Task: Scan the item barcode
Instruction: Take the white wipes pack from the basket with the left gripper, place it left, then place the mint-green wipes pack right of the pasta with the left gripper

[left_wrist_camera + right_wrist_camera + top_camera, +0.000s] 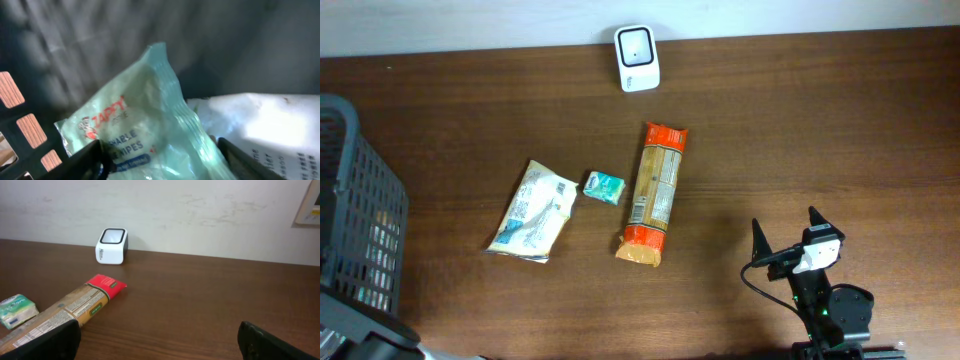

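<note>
Left gripper (160, 152) astride the wipes pack (145, 110), down inside the basket (15, 150).
Its fingers flank the pack (pinching or not, I cannot tell). Best to grip the middle firmly, leaving the barcode free for the scanner (637, 58).

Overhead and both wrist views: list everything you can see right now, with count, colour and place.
white box-shaped barcode scanner: one, white, far table edge, centre
long tan packet with orange ends: one, table centre
small green-and-white packet: one, just left of the long packet
flat white-and-yellow pouch: one, left of the small packet
dark grey mesh basket: one, left table edge
pale green wipes packet: one, inside the basket
white printed packet: one, beside the wipes
brown wooden table: one
right gripper: black, open, empty, near right
left gripper: black, in the basket, astride the wipes; grip unclear
</note>
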Tool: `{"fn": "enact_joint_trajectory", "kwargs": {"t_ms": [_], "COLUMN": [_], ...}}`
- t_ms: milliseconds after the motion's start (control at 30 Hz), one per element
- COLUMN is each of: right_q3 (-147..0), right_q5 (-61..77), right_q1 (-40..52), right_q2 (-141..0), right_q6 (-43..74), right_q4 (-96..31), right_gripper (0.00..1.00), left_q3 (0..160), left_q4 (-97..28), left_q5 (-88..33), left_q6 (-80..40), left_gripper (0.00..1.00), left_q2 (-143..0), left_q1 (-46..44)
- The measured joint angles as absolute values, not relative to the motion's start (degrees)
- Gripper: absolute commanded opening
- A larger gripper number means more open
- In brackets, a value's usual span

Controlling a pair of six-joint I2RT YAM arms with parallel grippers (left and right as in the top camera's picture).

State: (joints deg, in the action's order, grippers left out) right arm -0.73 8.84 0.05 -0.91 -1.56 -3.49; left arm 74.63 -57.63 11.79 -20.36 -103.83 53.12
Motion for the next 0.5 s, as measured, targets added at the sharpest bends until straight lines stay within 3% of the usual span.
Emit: {"fn": "enact_joint_trajectory", "kwargs": {"t_ms": [33, 167, 400, 467, 500], "right_q3": [-0.7, -0.7, -0.7, -0.7, -0.7], "right_q5": [8.8, 8.8, 8.8, 8.8, 8.8], "right_q1": [0.1, 0.1, 0.1, 0.1, 0.1], "right_q2": [-0.9, -0.9, -0.9, -0.9, -0.9], "right_q6": [-1.5, -1.5, -1.5, -1.5, -1.5], "right_q4": [-3.5, -3.5, -3.5, -3.5, -3.5], "right_gripper": [0.98, 0.98, 0.98, 0.98, 0.99], "left_q3": [74.5, 77.1, 111.8, 114.3, 114.4], "left_q4": [-57.3, -61.0, -76.2, -76.0, -76.3], "left_q5": [12.4, 13.8, 2.0, -4.3, -8.4], "left_q6": [-20.3, -19.4, -19.5, -19.4, -19.1], "left_gripper": [0.0, 0.0, 0.0, 0.0, 0.0], "left_q2": [-103.8, -103.7, -93.6, -85.4, -81.6], "left_q1": [53.2, 53.2, 52.8, 48.1, 39.1]}}
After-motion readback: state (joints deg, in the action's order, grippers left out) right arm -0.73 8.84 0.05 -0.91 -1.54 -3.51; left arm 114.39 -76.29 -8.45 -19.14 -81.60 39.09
